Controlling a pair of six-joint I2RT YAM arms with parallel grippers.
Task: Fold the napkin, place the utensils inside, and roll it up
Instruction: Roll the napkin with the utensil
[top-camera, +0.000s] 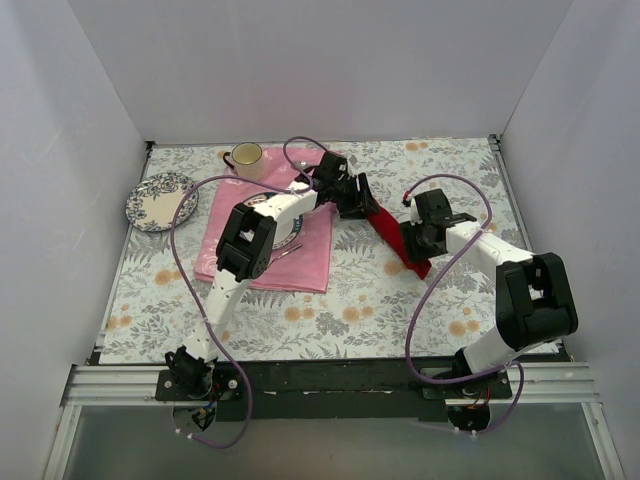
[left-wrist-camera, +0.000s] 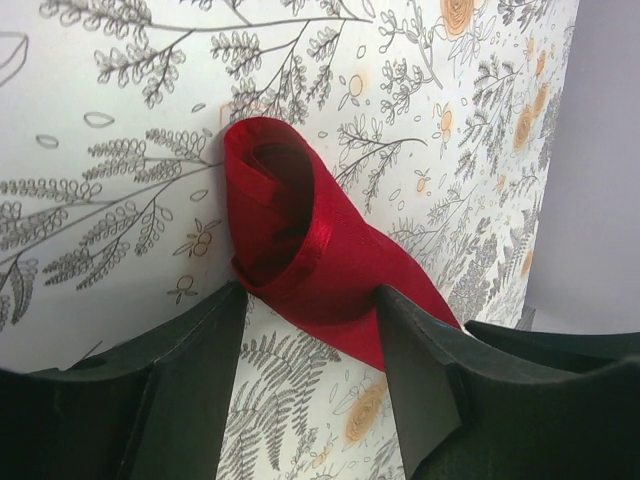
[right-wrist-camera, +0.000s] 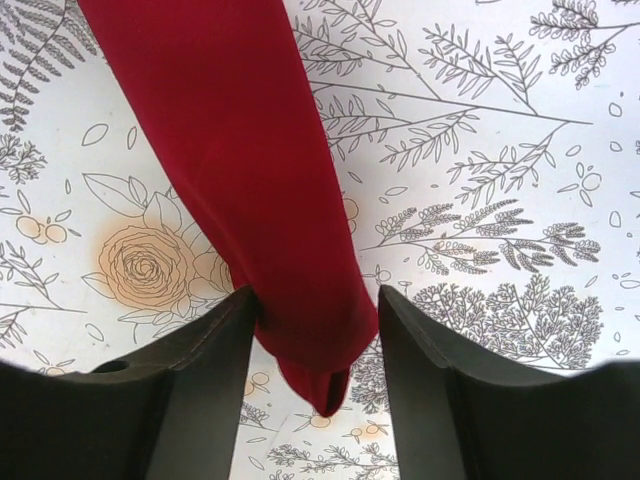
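The deep red napkin (top-camera: 392, 236) lies rolled into a slim tube on the floral table, running from upper left to lower right. My left gripper (top-camera: 364, 204) is at its upper end. In the left wrist view the roll's open end (left-wrist-camera: 290, 230) sits between the fingertips, and the gripper (left-wrist-camera: 310, 292) is partly open. My right gripper (top-camera: 416, 246) straddles the lower end. There the napkin (right-wrist-camera: 240, 150) passes between the jaws of the gripper (right-wrist-camera: 315, 296), which are open; the right finger stands a sliver off the cloth. No utensils are in view in the napkin.
A large pale pink cloth (top-camera: 232, 262) lies left of centre with a plate (top-camera: 291, 232) and a silver utensil (top-camera: 286, 251) on it, partly under the left arm. A cup (top-camera: 245, 155) and a patterned plate (top-camera: 160, 200) stand at the back left.
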